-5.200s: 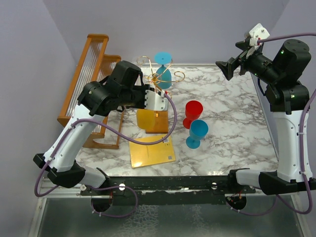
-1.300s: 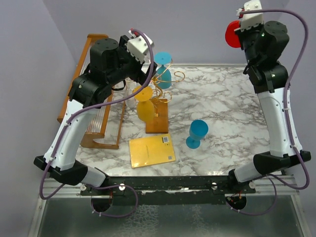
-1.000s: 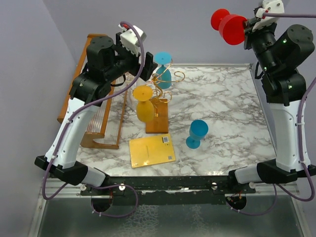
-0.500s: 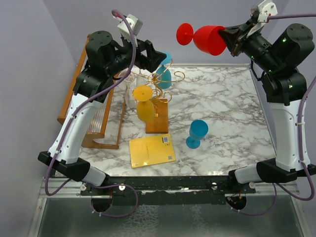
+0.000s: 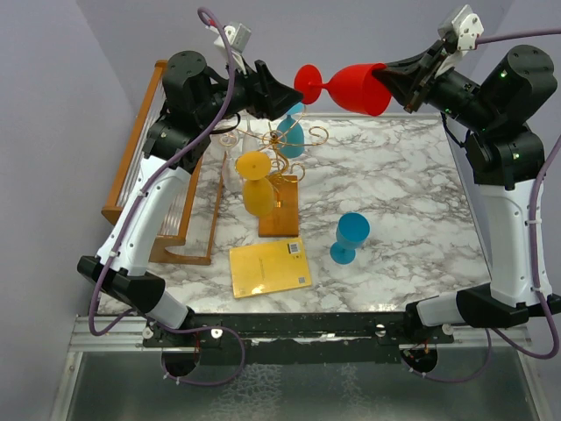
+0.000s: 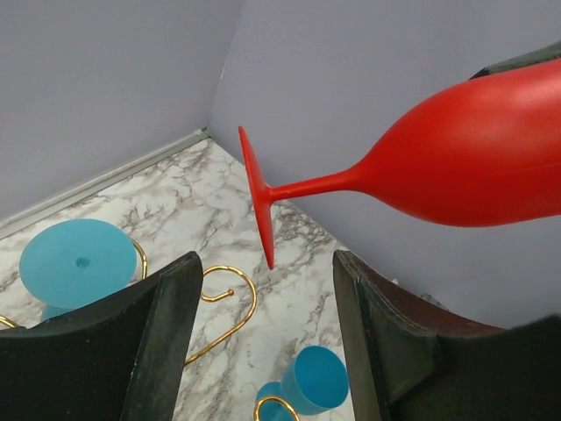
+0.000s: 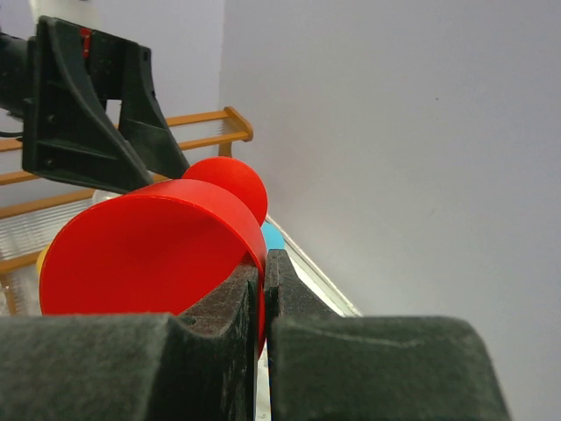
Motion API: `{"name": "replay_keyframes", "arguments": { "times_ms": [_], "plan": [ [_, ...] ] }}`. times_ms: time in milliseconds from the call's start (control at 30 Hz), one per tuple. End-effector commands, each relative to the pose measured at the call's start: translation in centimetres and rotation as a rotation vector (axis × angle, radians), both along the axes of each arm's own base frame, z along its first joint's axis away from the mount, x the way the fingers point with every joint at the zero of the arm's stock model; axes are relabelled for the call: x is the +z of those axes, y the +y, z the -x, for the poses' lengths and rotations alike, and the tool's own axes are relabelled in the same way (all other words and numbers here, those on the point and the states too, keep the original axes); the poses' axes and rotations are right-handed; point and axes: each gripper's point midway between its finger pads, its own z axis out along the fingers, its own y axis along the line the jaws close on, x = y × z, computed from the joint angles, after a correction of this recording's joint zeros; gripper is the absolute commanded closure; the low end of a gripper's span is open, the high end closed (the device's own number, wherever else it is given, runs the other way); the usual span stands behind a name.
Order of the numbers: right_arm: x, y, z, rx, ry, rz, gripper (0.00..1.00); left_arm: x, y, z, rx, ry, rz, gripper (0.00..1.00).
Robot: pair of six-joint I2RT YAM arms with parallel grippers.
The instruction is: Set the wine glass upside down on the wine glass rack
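Red wine glass (image 5: 349,86) lies sideways in the air at the upper middle of the top view. The right gripper (image 5: 387,81) is pinched on its rim and the left gripper (image 5: 287,89) is spread wide just beside its foot. Just below them in frame, the gold wire wine glass rack (image 5: 285,145) stands on the marble table (image 5: 403,193), with a yellow glass (image 5: 257,195) and a blue glass (image 5: 291,132) hung on it upside down. From the left wrist, the red foot sits at centre frame beyond the two wide-set fingers (image 6: 131,351), touching neither. From the right wrist, the jaws at lower centre are clamped tight on the bowl's rim.
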Motion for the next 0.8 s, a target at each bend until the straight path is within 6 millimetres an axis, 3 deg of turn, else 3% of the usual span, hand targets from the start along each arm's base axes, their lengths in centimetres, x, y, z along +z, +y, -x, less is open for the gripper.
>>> {"name": "replay_keyframes", "arguments": {
  "times_ms": [0, 200, 533, 767],
  "plan": [
    [0.1, 0.9, 2.2, 0.099, 0.005, 0.003, 0.99, 0.4, -0.6, 0.1, -0.049, 0.016, 0.047, 0.39],
    [-0.3, 1.3, 2.2, 0.125, 0.014, 0.008, 0.99, -0.4, -0.9, -0.1, -0.067, 0.02, 0.043, 0.48],
    [-0.8, 1.3, 1.9, 0.125, 0.018, 0.016, 0.99, -0.8, -1.1, 0.1, -0.087, 0.028, 0.04, 0.74],
    [-1.2, 1.3, 1.6, 0.115, 0.021, 0.022, 0.99, -0.9, -1.0, 0.3, -0.082, 0.027, 0.039, 1.0]
  ]
}}
